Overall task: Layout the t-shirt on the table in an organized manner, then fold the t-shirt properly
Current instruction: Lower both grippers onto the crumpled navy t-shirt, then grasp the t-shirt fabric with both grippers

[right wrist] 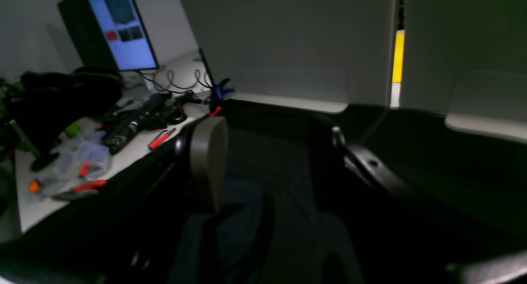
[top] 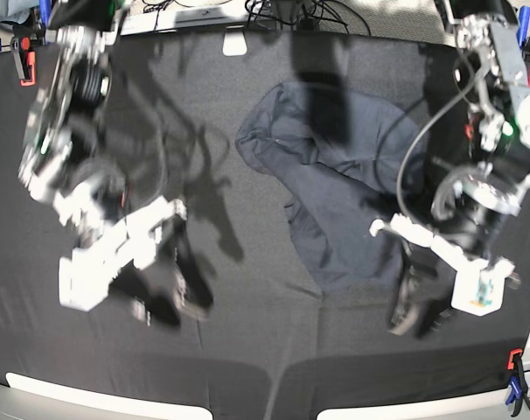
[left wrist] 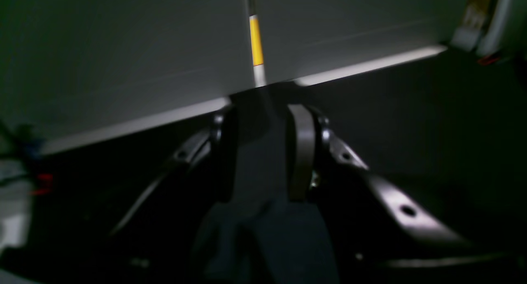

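the dark navy-grey soft cotton t-shirt [top: 335, 188] is lying crumpled right of centre on the wide table of matte black creased cloth [top: 247, 350], nearer its far edge, its lower hem reaching towards the left gripper [top: 414, 306]. in the left wrist view that gripper's jaws are part open and empty, well above the table. the right gripper [top: 173, 302] is hovering near the table's left front, apart from the shirt in the base view; its wrist view shows jaws standing wide, with dark fabric between them that cannot be identified.

Black cloth-covered tabletop [top: 247, 350], creased, pale front edge, dark navy t-shirt [top: 335, 184] crumpled on it between the claws, nearer the left claw [top: 418, 306]
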